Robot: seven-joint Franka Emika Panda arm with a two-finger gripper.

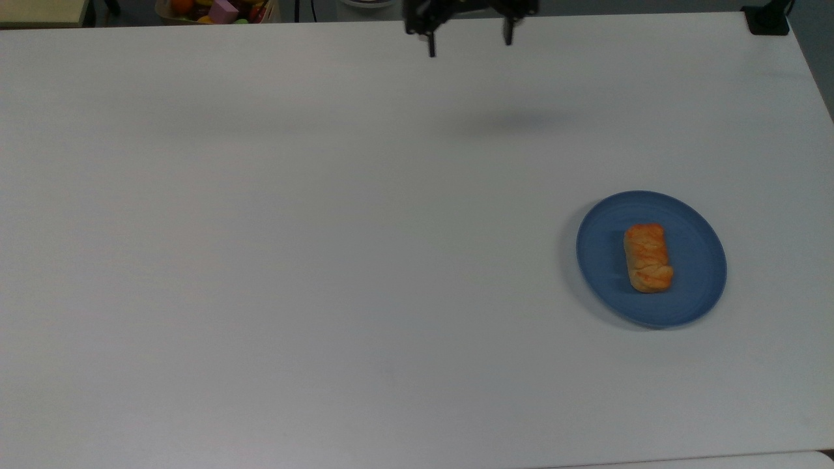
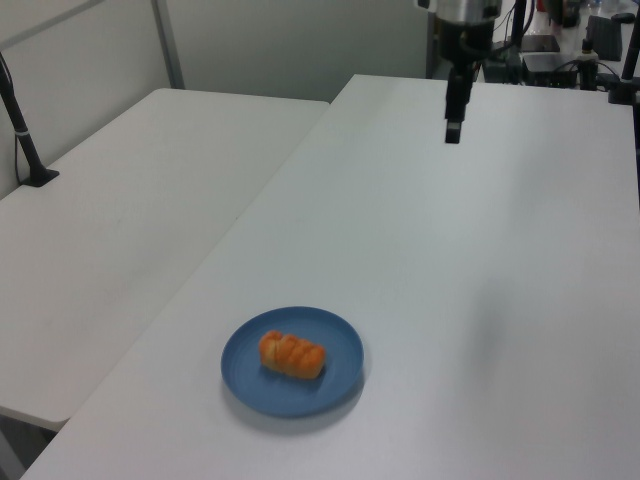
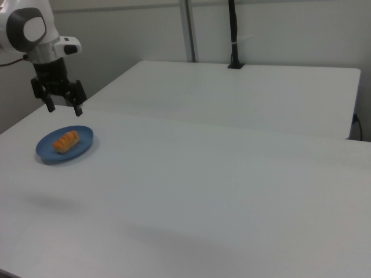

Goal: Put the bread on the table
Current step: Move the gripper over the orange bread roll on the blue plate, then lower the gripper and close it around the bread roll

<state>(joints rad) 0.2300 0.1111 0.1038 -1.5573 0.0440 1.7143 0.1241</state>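
Fingers [image 1: 469,44] spread, golden-orange braided bread [image 1: 647,258] on blue plate [image 1: 698,286]

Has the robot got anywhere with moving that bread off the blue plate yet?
Nothing is done: the bread lies on the blue plate. The gripper hangs open and empty above the table, far from the plate. Reaching, grasping, lifting and setting down are all left.
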